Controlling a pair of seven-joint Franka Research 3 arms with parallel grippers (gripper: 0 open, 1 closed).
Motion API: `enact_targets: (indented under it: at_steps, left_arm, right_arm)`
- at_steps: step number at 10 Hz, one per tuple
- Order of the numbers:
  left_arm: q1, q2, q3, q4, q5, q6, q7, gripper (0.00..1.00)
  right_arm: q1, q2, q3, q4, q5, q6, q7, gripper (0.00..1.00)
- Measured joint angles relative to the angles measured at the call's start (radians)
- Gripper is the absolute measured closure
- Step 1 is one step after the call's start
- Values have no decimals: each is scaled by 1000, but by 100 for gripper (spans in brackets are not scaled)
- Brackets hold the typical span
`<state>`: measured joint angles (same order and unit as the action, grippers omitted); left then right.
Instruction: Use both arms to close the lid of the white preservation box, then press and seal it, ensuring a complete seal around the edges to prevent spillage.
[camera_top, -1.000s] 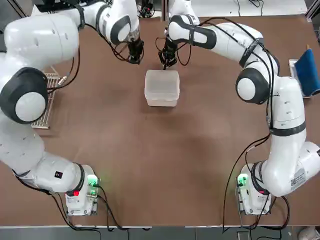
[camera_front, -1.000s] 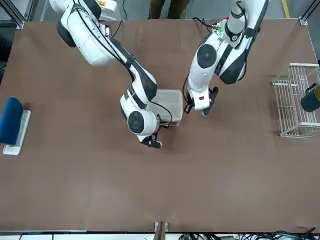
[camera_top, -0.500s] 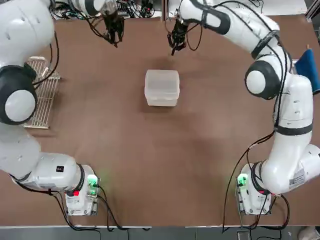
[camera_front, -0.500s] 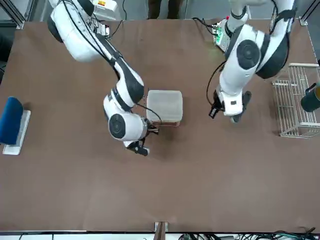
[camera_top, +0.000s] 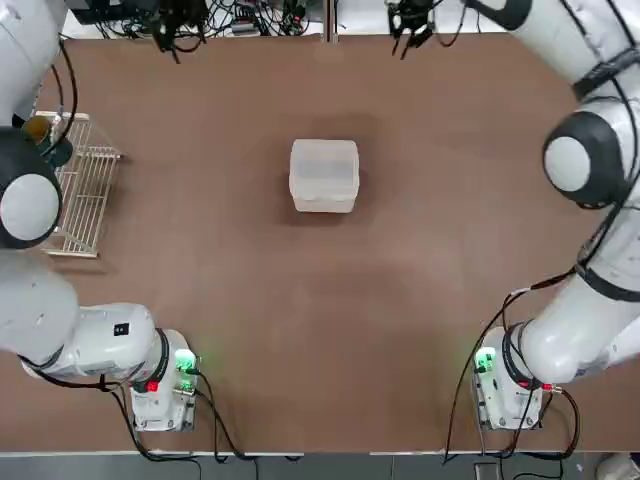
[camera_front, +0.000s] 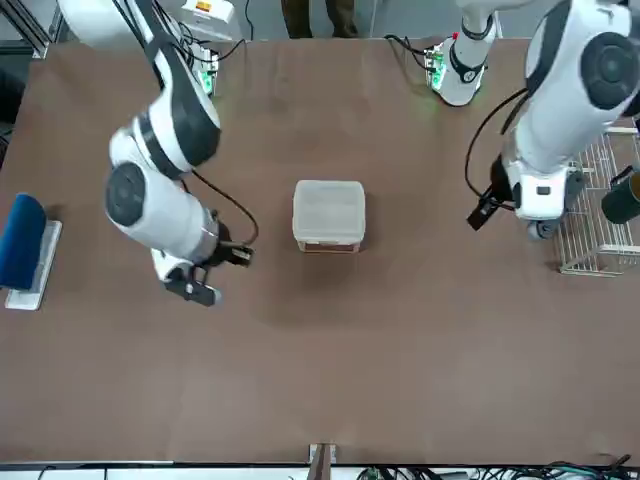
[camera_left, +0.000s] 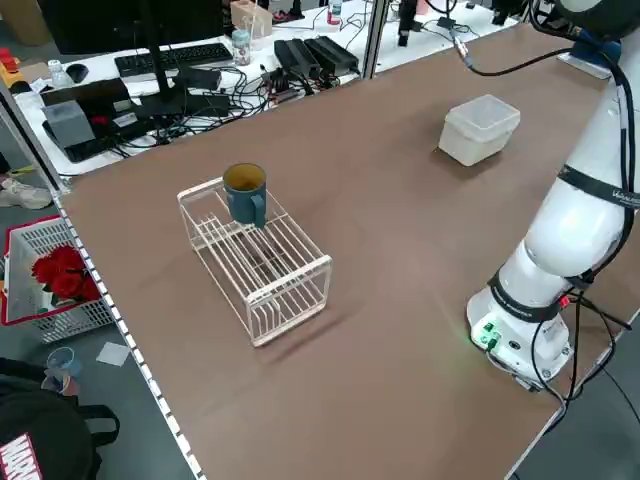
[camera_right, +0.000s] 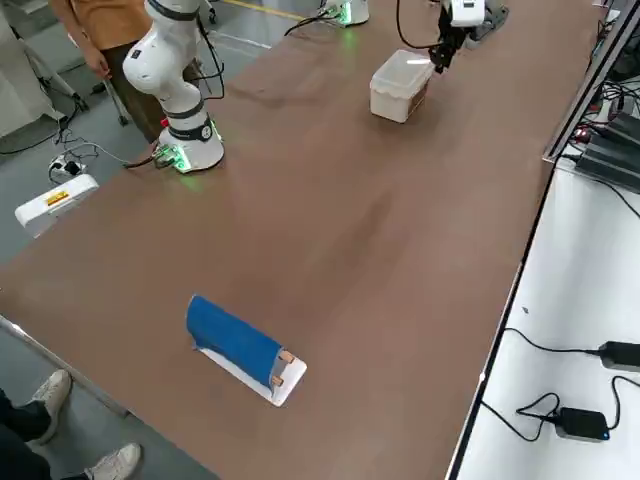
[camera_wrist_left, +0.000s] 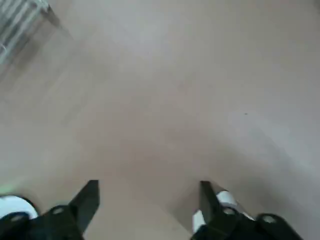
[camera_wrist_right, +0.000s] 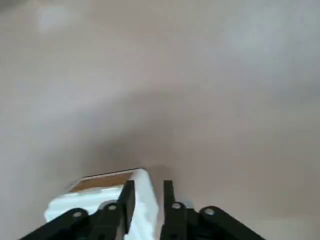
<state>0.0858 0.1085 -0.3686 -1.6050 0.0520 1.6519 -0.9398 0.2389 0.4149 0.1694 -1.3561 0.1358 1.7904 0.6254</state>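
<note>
Hanging off to the box's left side, the left gripper (camera_wrist_left: 147, 187) has its two fingers (camera_wrist_left: 89, 192) spread wide apart, with nothing between them. It is well apart from the box and does not touch it. Under it in the left wrist view there is mostly bare brown table (camera_wrist_left: 165, 100).

The right gripper (camera_front: 195, 290) is off to the box's right side, and a bit farther from the arm bases than the box is. Its two fingers (camera_wrist_right: 167, 192) have a thin gap between them and hold nothing. It does not touch the box either.

The white box (camera_top: 323, 175) sits between the two grippers, flat on the table, in the middle. It stands the right way up. The lid (camera_top: 324, 165) is down on top of it and looks flat and level. The box is close to square with round corners, so you can hardly tell a long side. Its sides run straight with the edges of the table. A thin brown strip (camera_front: 328, 248) shows low on the side that faces away from the arm bases.

Farther to the left of the box there is a white wire rack (camera_top: 85, 195) with a blue mug (camera_left: 246, 193) on it. Farther to the right of the box a blue thing (camera_front: 22, 242) lies on a white tray.
</note>
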Motion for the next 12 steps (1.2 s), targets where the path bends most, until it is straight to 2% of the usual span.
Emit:
enact_targets:
  at_steps: [2, 3, 4, 5, 6, 7, 9, 10, 12]
  left_arm:
    - [-2, -49, 72, 11, -25, -57, 245, 0]
    - [-9, -88, 130, 14, -56, -74, 375, 0]
    - [-9, -130, 183, 18, -83, -97, 495, 0]
    - [-8, -159, 211, 29, -92, -133, 581, 0]
    - [-6, -170, 219, 42, -93, -156, 632, 0]
    - [-8, -166, 219, 63, -93, -173, 658, 0]
    - [-39, -122, 221, 123, -81, -207, 673, 0]
    - [-64, -99, 226, 141, -66, -209, 673, 0]
    - [-77, -76, 232, 154, -62, -212, 685, 0]
  right_arm:
    - [-7, -146, -81, -131, 0, 1, -125, 37]
    - [-15, -209, -126, -188, -1, 4, -202, 21]
    - [-24, -273, -187, -241, -2, 5, -290, 8]
    - [-41, -335, -245, -283, -2, -2, -369, 0]
    - [-63, -390, -282, -311, -12, -28, -428, 0]
    - [-81, -432, -299, -325, -54, -59, -459, 0]
    - [-121, -474, -296, -329, -131, -99, -463, 0]
    - [-160, -477, -279, -325, -137, -108, -475, 0]
    - [-230, -477, -215, -310, -139, -116, -547, 0]
